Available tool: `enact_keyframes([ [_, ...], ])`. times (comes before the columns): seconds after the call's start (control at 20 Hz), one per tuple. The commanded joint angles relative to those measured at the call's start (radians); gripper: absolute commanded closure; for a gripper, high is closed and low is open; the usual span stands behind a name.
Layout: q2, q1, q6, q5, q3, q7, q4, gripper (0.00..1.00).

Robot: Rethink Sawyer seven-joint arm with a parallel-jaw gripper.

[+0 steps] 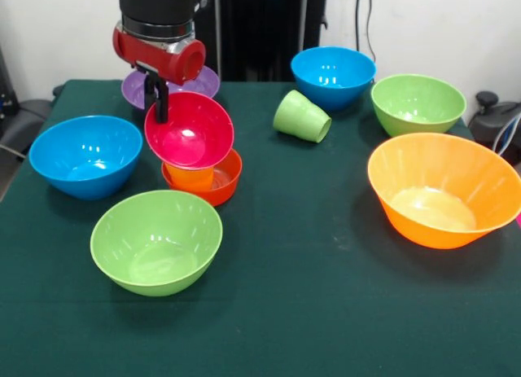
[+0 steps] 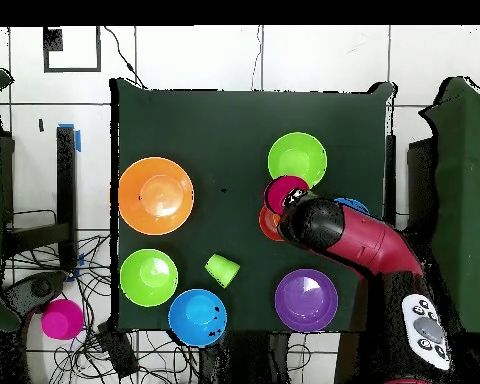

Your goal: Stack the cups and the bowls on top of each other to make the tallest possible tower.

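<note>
One pincer point(image 1: 160, 108) grips the tilted magenta bowl's point(image 1: 191, 131) rim.

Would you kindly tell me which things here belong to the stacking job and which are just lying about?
Belonging: gripper holding the tilted magenta bowl over the orange cup in the red-orange bowl; two blue bowls; two green bowls; purple bowl; large orange bowl; green cup on its side.
Lying about: magenta round thing off the table; cables; blue tape.
</note>
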Motion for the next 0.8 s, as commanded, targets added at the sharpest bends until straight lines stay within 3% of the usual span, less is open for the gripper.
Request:
enact_keyframes([
  [0.05,0.058,0.003,-0.049,-0.05,0.107,0.029,0.059,1.0],
  [0.8,0.057,-0.018,-0.095,-0.033,0.134,0.048,0.108,1.0],
])
